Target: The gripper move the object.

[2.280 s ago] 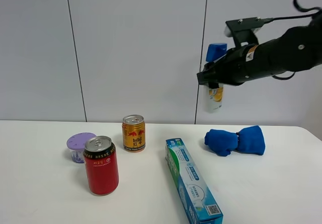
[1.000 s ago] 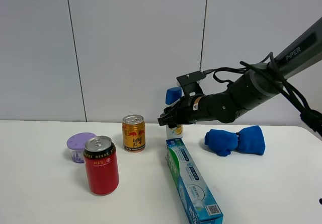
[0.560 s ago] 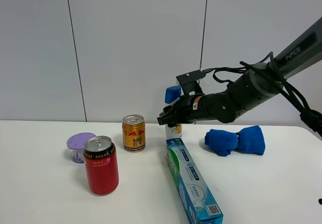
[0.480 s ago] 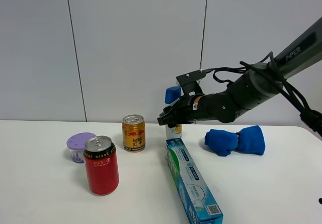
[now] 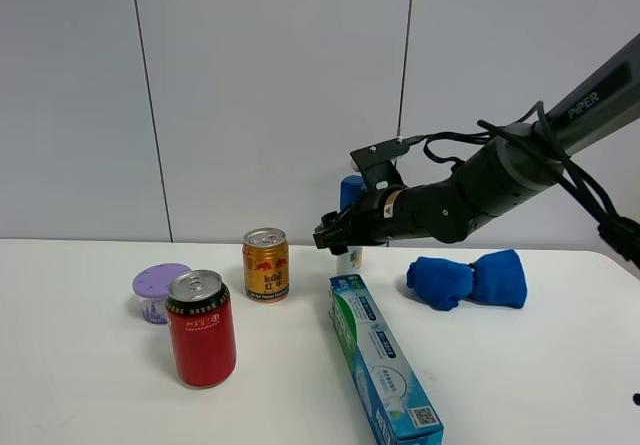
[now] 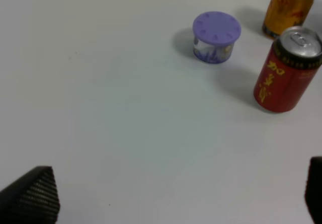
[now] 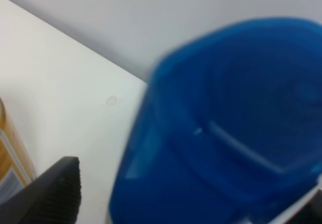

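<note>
The white shampoo bottle (image 5: 350, 257) with a blue cap (image 5: 351, 191) stands upright on the white table (image 5: 520, 375), just behind the far end of the toothpaste box. My right gripper (image 5: 344, 235) is around the bottle's middle, jaws apart. In the right wrist view the blurred blue cap (image 7: 226, 123) fills the frame, and one finger (image 7: 53, 189) stands clear of the bottle's side. My left gripper (image 6: 171, 199) is open and empty above bare table; only its two fingertips show, at the lower corners of the left wrist view.
A long toothpaste box (image 5: 382, 360) lies in front of the bottle. A blue cloth bundle (image 5: 468, 279) lies to its right. A gold can (image 5: 265, 264), a red can (image 5: 201, 328) and a purple-lidded jar (image 5: 160, 291) stand to the left.
The right arm carried the bottle from high on the right down to the table behind the box. In the last half second the tilted cap came upright and the jaws parted.
</note>
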